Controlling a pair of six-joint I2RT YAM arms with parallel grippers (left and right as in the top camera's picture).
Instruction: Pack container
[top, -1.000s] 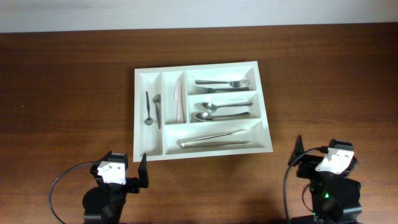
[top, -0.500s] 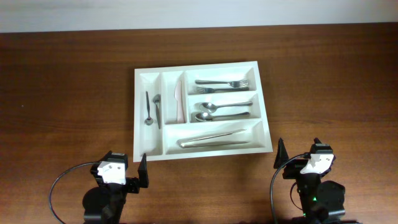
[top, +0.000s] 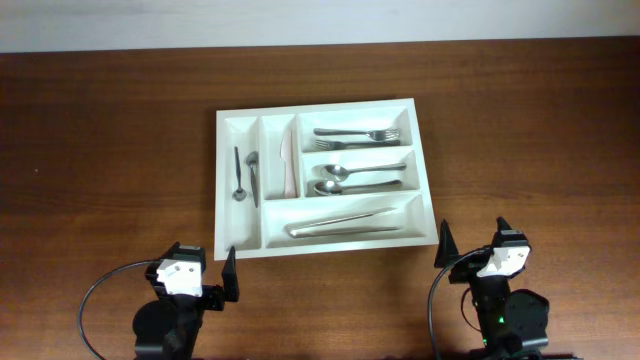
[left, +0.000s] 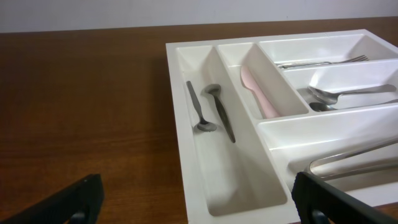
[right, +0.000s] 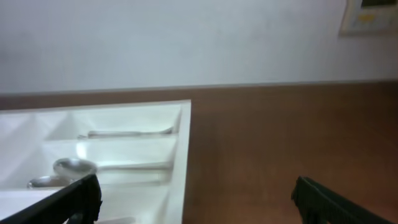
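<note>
The container is a white five-compartment cutlery tray in the middle of the table. Two small spoons lie in its leftmost narrow compartment and a pale knife in the second. Forks, spoons and long steel pieces fill the three long compartments. My left gripper is open and empty just before the tray's front left corner. My right gripper is open and empty beside the tray's front right corner.
The dark wooden table stretches bare to the left and right of the tray. A pale wall runs along the table's far edge. Black cables loop beside each arm base at the front.
My right arm has moved left and slightly forward, ending close to the tray's front right corner. The left arm and the cutlery have not moved.
</note>
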